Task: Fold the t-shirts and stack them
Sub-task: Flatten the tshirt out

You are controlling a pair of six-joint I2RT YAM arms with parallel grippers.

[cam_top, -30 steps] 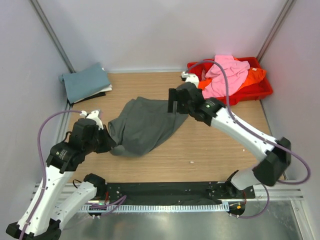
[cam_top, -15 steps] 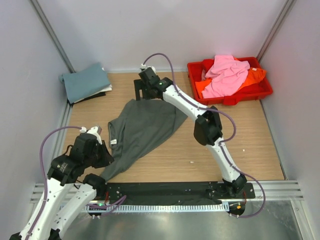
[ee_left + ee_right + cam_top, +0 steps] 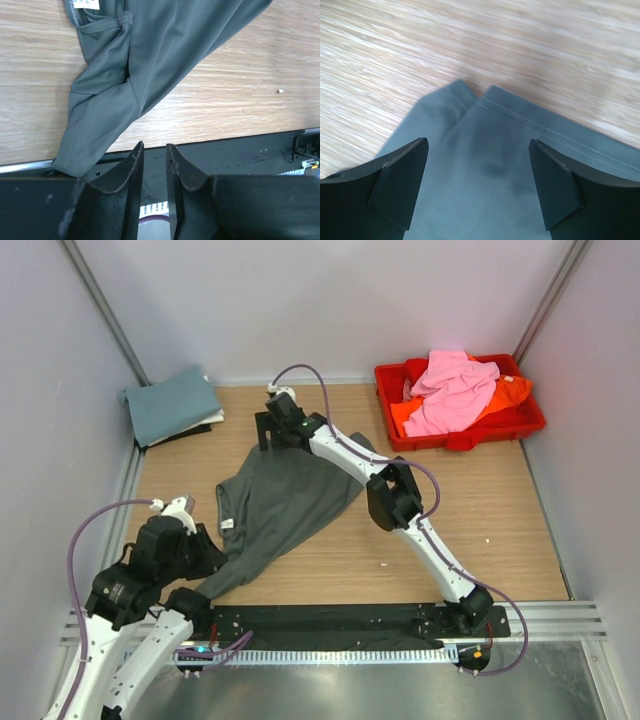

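Note:
A dark grey t-shirt [image 3: 290,495] lies spread across the middle of the wooden table. One end trails toward the near left, onto the black base rail. My left gripper [image 3: 205,552] hovers at that trailing end. In the left wrist view its jaws [image 3: 154,150] stand a narrow gap apart with nothing between them, and the grey t-shirt [image 3: 150,55] lies just left and ahead. My right gripper [image 3: 270,427] is over the shirt's far corner. There it stands wide open [image 3: 477,150] above the hemmed grey cloth [image 3: 495,165].
A red tray [image 3: 500,426] at the far right holds a crumpled pink t-shirt [image 3: 450,390] and an orange one [image 3: 510,392]. A folded teal t-shirt [image 3: 170,402] rests on a white one [image 3: 205,423] at the far left corner. Walls enclose the table.
The right arm swung from the shirt's right side to its far left corner. The left gripper drew back toward the near edge, stretching the shirt out, and its jaws parted off the cloth.

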